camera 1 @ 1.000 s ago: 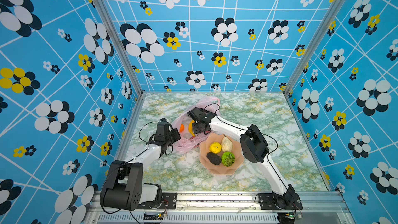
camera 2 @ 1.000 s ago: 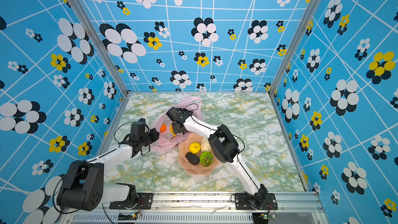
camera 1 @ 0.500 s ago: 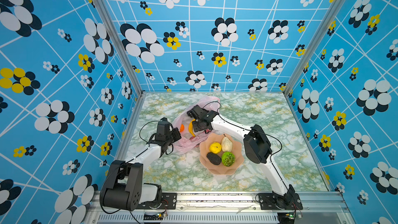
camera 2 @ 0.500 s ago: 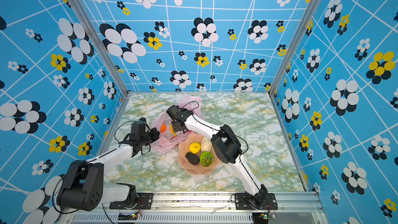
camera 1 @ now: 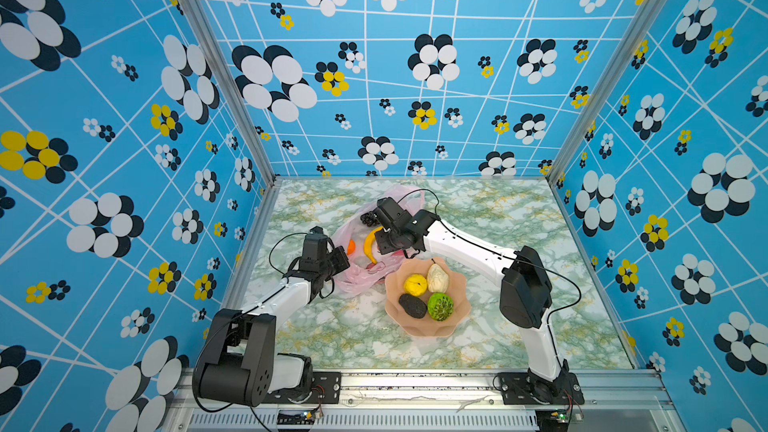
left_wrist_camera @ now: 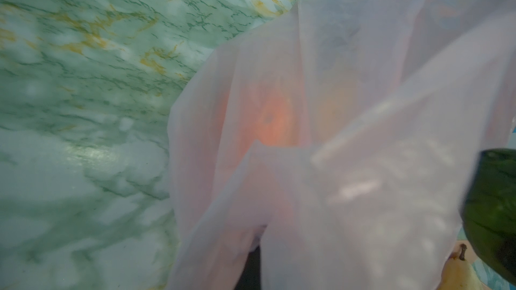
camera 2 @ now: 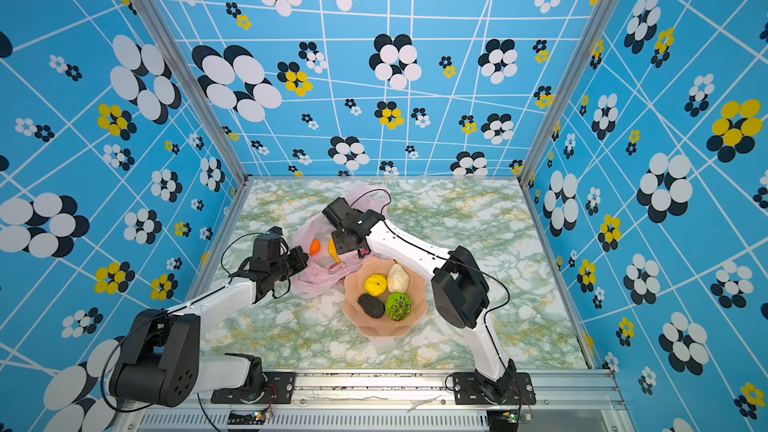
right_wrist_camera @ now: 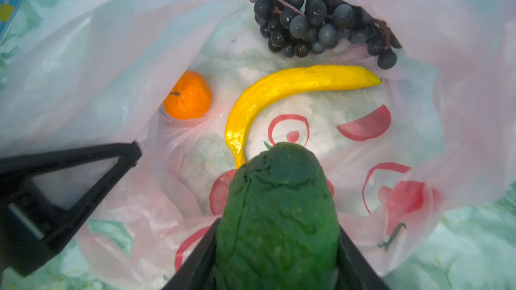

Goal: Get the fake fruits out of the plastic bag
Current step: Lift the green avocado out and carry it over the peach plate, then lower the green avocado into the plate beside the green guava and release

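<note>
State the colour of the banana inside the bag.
Bright yellow banana, clearest in the right wrist view.

top views: high front, looking down, same table | wrist views: close on plastic bag

The left arm and right arm share 1 build: glossy white link shells dotted with small dark screws, joined by bulky matte black joint housings. The largest housing on the left shows a ring of round holes. Each arm stands on a black base plate fixed with silver screws to the aluminium rail. Thin black cables loop loosely along both arms. The left hand and right hand are black, with fingers shaped as open triangular frames.
</note>
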Available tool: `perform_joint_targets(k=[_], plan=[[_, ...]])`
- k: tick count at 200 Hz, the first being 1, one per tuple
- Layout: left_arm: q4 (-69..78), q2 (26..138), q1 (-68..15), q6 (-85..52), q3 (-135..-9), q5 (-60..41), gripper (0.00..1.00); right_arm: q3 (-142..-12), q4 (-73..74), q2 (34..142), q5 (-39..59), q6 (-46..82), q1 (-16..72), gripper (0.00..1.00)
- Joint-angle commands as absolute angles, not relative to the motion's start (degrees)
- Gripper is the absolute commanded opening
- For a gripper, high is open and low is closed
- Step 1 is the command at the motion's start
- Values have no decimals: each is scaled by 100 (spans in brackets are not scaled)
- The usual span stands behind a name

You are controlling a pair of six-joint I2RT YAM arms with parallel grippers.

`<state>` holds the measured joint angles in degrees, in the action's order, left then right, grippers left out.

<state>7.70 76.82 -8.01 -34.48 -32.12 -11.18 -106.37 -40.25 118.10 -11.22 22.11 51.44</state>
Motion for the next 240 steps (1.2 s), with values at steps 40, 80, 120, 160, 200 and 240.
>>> perform_joint_targets(k=[40,80,120,160,200,240], plan=[[615,7662,-844,-3333,-3386,-1187,0,-9218,-4765,10125,-1130,2158,5642,54],[611,7664,-859,-3343,-3401,-1208,0,-8481,-5256,9480,-1233,2332,6054,54],[584,7708,-854,-3314,-3407,-1151,0,-7856,-5360,9022,-1084,2291,6414,53],[580,7726,-855,-3292,-3403,-1105,0,-7192,-5429,8544,-918,2151,6493,53],[582,7787,-857,-3272,-3416,-1081,0,-6750,-5498,8326,-669,1935,6630,50],[585,7827,-860,-3267,-3422,-1068,0,-6640,-5592,8420,-492,1857,6758,50]])
